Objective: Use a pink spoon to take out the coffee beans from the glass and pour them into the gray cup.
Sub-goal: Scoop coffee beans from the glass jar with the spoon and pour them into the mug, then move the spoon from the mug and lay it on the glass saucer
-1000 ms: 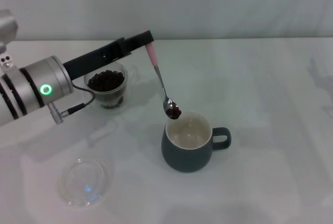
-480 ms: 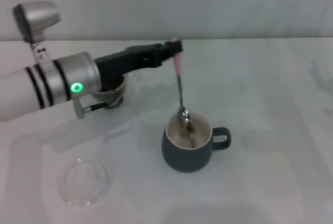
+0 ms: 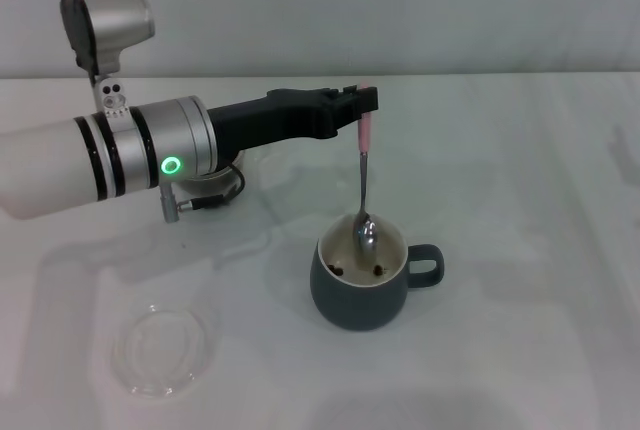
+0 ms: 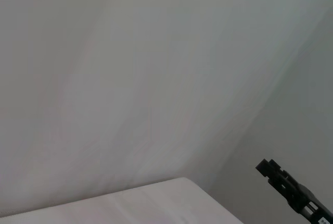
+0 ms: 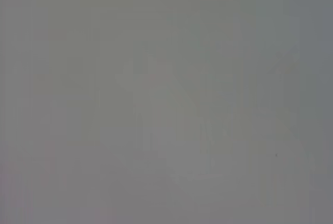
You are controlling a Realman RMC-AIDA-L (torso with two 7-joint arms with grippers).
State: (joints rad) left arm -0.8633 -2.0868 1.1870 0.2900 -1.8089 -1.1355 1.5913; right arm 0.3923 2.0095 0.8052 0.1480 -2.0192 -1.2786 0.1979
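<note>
My left gripper (image 3: pixel 362 107) is shut on the top of the pink spoon (image 3: pixel 365 165), which hangs almost straight down. Its silver bowl sits inside the mouth of the gray cup (image 3: pixel 368 284) at the table's middle. A few dark coffee beans (image 3: pixel 345 270) lie on the cup's cream inside. The glass (image 3: pixel 218 178) stands behind my left arm, mostly hidden by it; its beans do not show. The right gripper is in view only in the left wrist view; the right wrist view shows only flat grey. The left wrist view shows only wall, a corner of the table and the dark right gripper (image 4: pixel 291 191).
A flat shallow clear glass dish (image 3: pixel 158 350) lies at the front left of the white table (image 3: pixel 520 250). My left arm (image 3: pixel 120 155) stretches from the left over the table's back left part. The cup's handle (image 3: pixel 428 268) points right.
My left arm has swung right and rolled, bringing the spoon from a slant beside the cup's rim to upright over it. The beans have left the spoon and now lie in the cup.
</note>
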